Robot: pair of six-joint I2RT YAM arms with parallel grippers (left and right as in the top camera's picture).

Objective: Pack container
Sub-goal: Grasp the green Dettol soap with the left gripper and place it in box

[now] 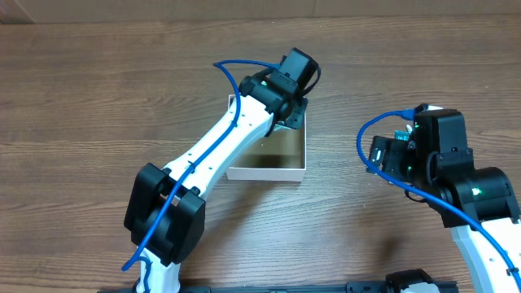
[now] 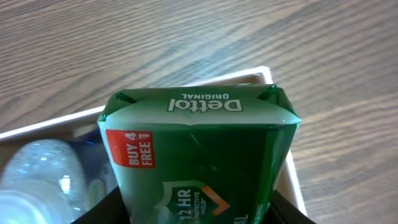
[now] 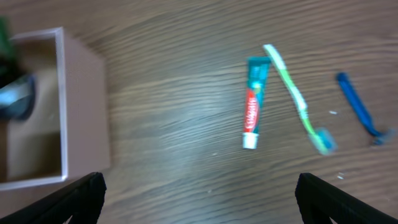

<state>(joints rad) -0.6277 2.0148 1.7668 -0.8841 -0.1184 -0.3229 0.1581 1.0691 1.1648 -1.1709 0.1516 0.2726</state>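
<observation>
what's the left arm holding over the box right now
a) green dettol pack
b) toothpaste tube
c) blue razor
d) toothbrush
a: the left wrist view shows the green Dettol pack gripped between the jaws above the container, while the toothpaste tube, toothbrush and blue razor lie on the table.
</observation>
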